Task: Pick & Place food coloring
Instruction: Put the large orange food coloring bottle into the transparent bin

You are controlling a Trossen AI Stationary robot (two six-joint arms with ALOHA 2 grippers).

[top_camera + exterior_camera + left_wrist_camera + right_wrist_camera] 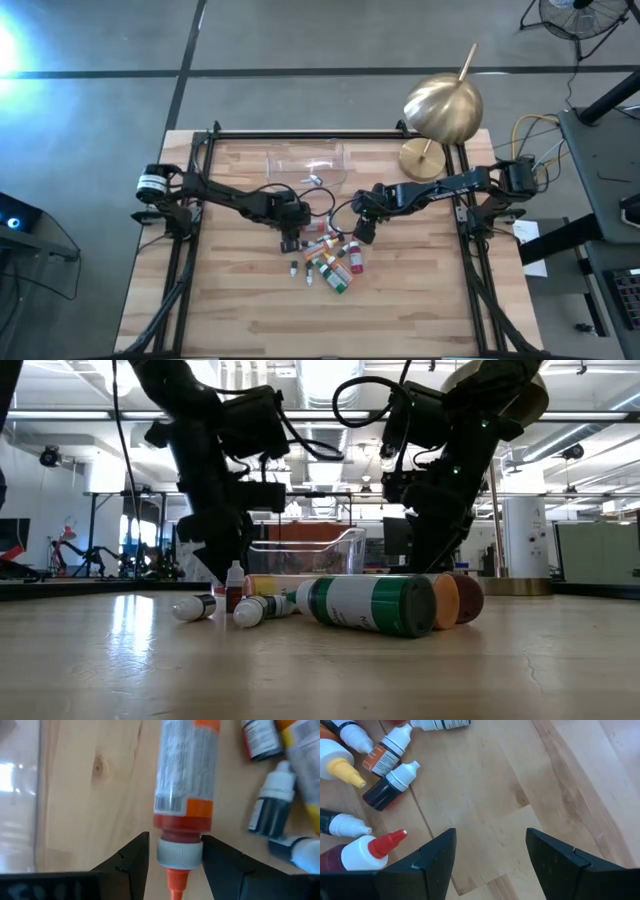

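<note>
The table [420, 300] is pale wood planks with visible grain and knots, smooth with a faint sheen; on it the food coloring [330, 262] bottles look like glossy plastic with paper labels and smooth plastic caps; beyond them from the table's front edge, the tray [305, 163] is clear, shiny plastic; beside the tray, the lamp [442, 108] is polished brass-coloured metal.

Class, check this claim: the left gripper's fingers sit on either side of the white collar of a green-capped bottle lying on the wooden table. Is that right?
Not quite. The left wrist view shows the left gripper around the white collar of a bottle whose tip is orange, not green. The rest holds: it lies on the wooden table.
</note>
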